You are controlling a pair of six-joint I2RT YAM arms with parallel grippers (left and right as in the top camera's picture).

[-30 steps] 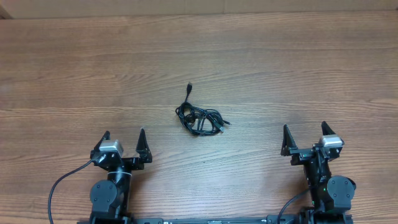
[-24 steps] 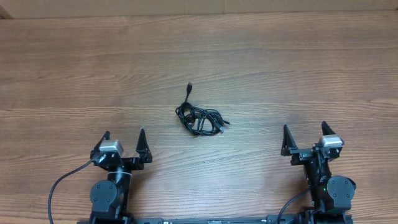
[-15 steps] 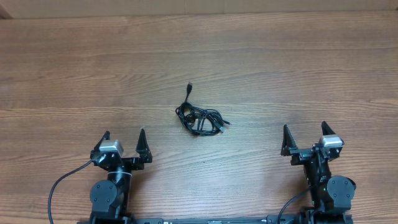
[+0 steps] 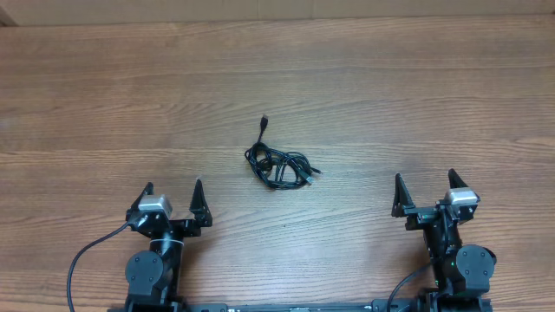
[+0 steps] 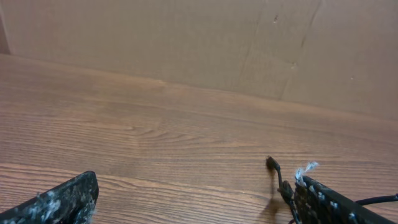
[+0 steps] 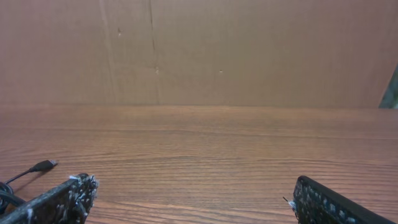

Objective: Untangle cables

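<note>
Table [image 4: 416, 87]: broad wood-grain top, filling the overhead view.

Cardboard wall [image 6: 261, 50]: plain brown, creased, standing along the table's far edge.

Left gripper [image 4: 173, 186]: at the near edge, left of centre; fingers spread wide, holding nothing, well apart from the tangle.

Right gripper [image 4: 425, 178]: at the near edge, right side; fingers likewise spread wide, holding nothing.

Cables [image 4: 279, 165]: thin black cords bunched into one small knot of overlapping loops, lying flat near the table's middle, between the two grippers and farther out than both. One strand leaves the knot's left side toward the far edge.

Plug [image 4: 264, 119]: small, black, at that strand's tip.
</note>
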